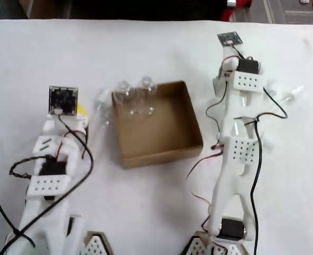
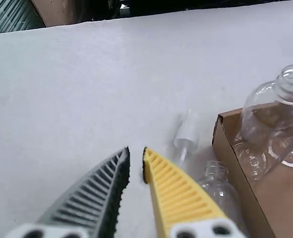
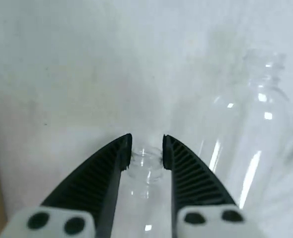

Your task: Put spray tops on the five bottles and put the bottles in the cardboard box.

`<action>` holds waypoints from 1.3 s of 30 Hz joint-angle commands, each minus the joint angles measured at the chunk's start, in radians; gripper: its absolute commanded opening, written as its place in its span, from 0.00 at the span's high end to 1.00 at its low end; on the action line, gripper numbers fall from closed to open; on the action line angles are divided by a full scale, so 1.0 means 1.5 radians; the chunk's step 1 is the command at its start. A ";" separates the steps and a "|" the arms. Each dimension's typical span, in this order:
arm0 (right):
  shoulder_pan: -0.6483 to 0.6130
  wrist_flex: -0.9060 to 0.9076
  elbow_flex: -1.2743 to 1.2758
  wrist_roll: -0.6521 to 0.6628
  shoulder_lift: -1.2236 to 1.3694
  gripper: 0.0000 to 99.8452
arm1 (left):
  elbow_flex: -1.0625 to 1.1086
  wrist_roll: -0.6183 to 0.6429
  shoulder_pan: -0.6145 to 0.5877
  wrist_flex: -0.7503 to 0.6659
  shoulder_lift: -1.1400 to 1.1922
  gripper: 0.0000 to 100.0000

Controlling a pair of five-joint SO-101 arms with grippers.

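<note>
The open cardboard box (image 1: 162,139) sits mid-table. Two clear bottles (image 1: 138,94) without tops stand in its far left corner, also seen as the upright bottles (image 2: 280,114). Outside the box's left wall (image 2: 225,136) lie another clear bottle (image 2: 220,191) and a white spray top (image 2: 186,135). My left gripper (image 2: 136,159), with one grey and one yellow finger, hovers just short of them, slightly open with nothing in it. My right gripper (image 3: 147,145) is shut on the neck of a clear bottle (image 3: 147,163). A second clear bottle (image 3: 251,124) lies beside it.
The white table (image 1: 156,53) stretches far beyond the box. Small clear and white parts (image 1: 293,95) lie right of the right arm (image 1: 241,149). The left arm (image 1: 50,175) stands left of the box, its wires hanging loose.
</note>
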 commanded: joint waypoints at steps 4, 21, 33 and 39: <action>0.017 0.037 -0.035 0.009 -0.060 0.98 | -0.005 -0.008 -0.009 -0.023 -0.026 0.95; 0.007 0.114 -0.034 0.004 -0.358 0.98 | -0.005 -0.008 -0.010 -0.019 -0.024 0.95; -0.008 0.122 -0.027 0.002 -0.530 0.98 | -0.004 -0.009 -0.011 -0.019 -0.022 0.95; -0.008 0.125 -0.027 -0.007 -0.592 0.98 | -0.004 -0.009 -0.011 -0.019 -0.022 0.95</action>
